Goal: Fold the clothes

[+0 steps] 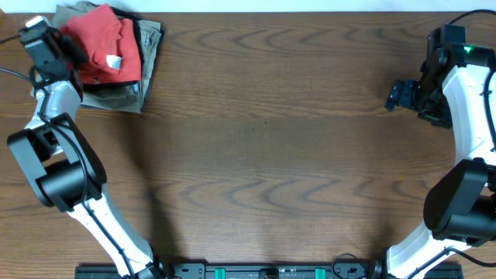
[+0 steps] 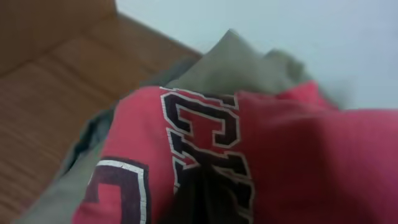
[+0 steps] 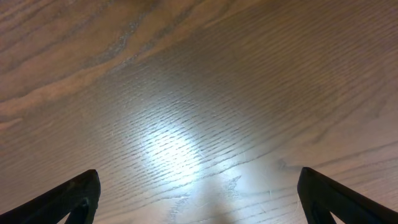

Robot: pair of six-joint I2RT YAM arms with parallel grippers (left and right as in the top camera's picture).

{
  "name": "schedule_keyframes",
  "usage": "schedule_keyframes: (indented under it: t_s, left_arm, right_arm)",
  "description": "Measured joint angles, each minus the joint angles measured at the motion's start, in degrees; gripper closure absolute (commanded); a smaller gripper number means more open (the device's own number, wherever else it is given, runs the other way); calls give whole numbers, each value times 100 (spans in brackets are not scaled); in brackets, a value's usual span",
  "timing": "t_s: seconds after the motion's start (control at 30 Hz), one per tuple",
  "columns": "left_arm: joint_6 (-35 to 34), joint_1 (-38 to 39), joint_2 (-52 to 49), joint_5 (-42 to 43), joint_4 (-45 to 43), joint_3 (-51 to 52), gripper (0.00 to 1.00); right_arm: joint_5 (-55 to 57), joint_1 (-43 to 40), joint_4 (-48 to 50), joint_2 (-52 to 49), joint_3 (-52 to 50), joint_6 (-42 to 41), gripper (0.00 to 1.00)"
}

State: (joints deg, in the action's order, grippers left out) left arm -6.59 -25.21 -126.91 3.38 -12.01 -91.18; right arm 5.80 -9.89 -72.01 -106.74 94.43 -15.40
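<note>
The red-orange T-shirt lies bunched in the far left corner of the wooden table, heaped on top of a khaki garment whose edges show beneath it on the right and near sides; a thin dark layer of cloth shows between the two; the small white neck tag sits at the near edge of the shirt; the left gripper is pressed against the left side of the heap; its wrist camera is filled with red cloth and the white-edged block lettering, with khaki behind, and the gripper is closed; the right gripper hovers over bare wood at the far right, well apart from the clothes; its fingers are spread wide, with nothing between them.
</note>
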Motion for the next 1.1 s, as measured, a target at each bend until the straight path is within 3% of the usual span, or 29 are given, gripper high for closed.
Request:
schedule_keyframes:
  t_s: [0.13,0.17,0.2,0.23,0.27,0.37,0.57,0.73,0.87,1.1]
  left_arm:
    - [48,-28,216,15,85,-50,93]
    - [61,-22,332,44,160,-50,87]
    - [90,-17,476,83,247,-50,75]
    - [101,-17,667,136,369,-50,54]
    - [98,-15,876,210,483,-50,39]
    - [-57,-17,1764,592,990,-55,2]
    - [-699,-15,3602,1582,2605,-186,2]
    - [-986,-15,4843,2697,4653,-238,2]
    - [-662,15,5661,3241,6360,-166,2]
    - [-275,177,7379,3558,8216,704,2]
  right_arm:
    - [-2,0,0,0,0,0,1]
    - [-2,0,0,0,0,-2,1]
    - [-2,0,-4,0,0,0,1]
    - [0,0,2,0,0,0,1]
    - [0,0,-4,0,0,0,1]
    - [-2,0,-2,0,2,0,1]
    - [-2,0,0,0,0,-2,1]
    - [2,0,0,0,0,0,1]
    - [2,0,-2,0,0,0,1]
    - [0,0,2,0,2,0,1]
